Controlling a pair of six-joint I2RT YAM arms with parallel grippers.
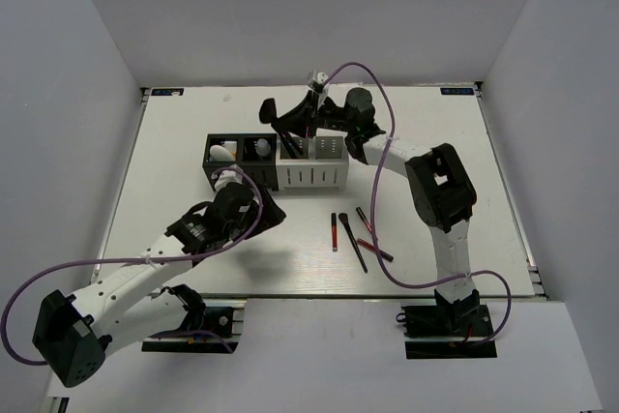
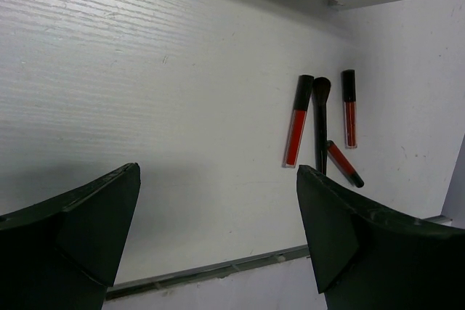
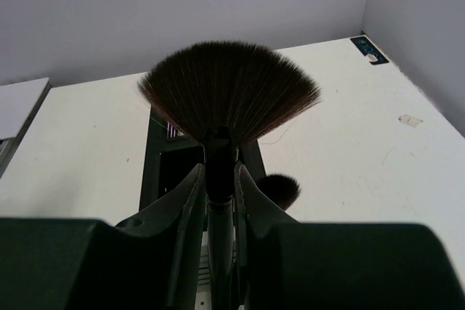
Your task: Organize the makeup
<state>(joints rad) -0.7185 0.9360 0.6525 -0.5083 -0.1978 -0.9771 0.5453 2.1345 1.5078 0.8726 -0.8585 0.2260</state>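
My right gripper (image 1: 311, 113) is shut on a black fan brush (image 1: 274, 114) just below its bristles and holds it upright over the white slotted box (image 1: 311, 177). In the right wrist view the fan brush (image 3: 229, 88) rises between my fingers (image 3: 190, 201), and a second round brush head (image 3: 280, 188) shows behind them. My left gripper (image 1: 268, 208) is open and empty above the bare table, left of the loose makeup. There lie a red stick (image 2: 296, 130), a black brush (image 2: 321, 117) and two more red sticks (image 2: 349, 110) (image 2: 344, 162).
A black slotted box (image 1: 221, 175) holding a white oval (image 1: 222, 153) and another white item (image 1: 259, 149) adjoins the white box on its left. The loose sticks and brush (image 1: 352, 241) lie in front of the boxes. The table's near edge (image 2: 218, 270) is well away from my left jaws.
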